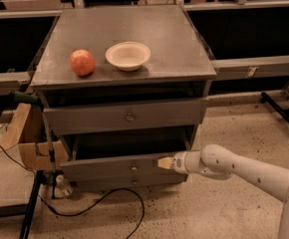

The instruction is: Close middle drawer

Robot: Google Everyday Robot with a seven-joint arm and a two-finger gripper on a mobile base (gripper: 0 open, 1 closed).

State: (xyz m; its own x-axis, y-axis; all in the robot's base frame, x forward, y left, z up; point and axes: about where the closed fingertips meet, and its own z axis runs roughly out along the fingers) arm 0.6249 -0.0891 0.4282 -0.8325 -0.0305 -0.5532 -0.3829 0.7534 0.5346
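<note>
The middle drawer (114, 167) is a shallow grey metal drawer with a small round knob. It stands pulled out from the grey cabinet, below the taller top drawer front (124, 116) and above the lowest drawer front (119, 183). My gripper (163, 163) reaches in from the right on a white arm. Its tan fingertips look pressed together, and they touch the right part of the middle drawer's front. It holds nothing.
On the cabinet top (174, 49) sit a red apple (82, 62) and a white bowl (128, 55). A cardboard box (27, 143) and a black cable (99, 203) lie on the floor to the left of the cabinet. Dark benches stand at both sides.
</note>
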